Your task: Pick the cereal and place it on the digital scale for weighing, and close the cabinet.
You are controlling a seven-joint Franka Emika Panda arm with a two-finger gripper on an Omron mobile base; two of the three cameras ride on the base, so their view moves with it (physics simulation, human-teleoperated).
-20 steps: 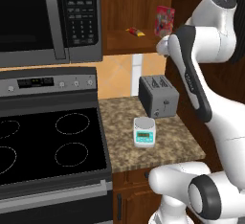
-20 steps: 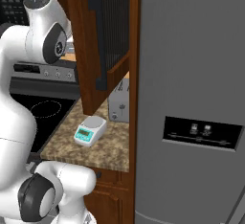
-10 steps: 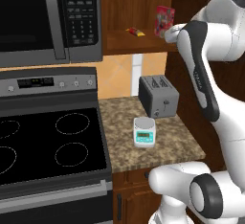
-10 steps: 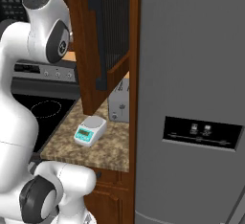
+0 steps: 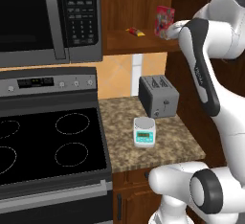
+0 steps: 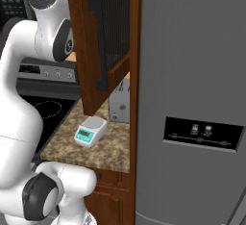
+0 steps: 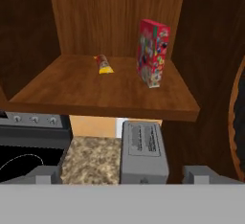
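Since a second ago, the arm's upper joints have swung rightward and higher in the left base view, and the wrist now sits close beside the cereal [image 5: 163, 21], the hand itself hidden behind the forearm. From the hand camera, the gripper [image 7: 123, 176] faces into the open cabinet [image 7: 115, 24] from outside it, fingers spread wide and holding nothing, well apart from the box. The cereal stands upright on the cabinet shelf [image 7: 95, 94], toward its right side, with a small yellow-red packet [image 7: 103, 64] lying to its left. Below the shelf, the grey toaster [image 5: 158, 95] sits on the granite counter [image 5: 182, 141], and the digital scale [image 5: 145, 132] rests in front of it. The cabinet door [image 6: 101, 41] stands swung open.
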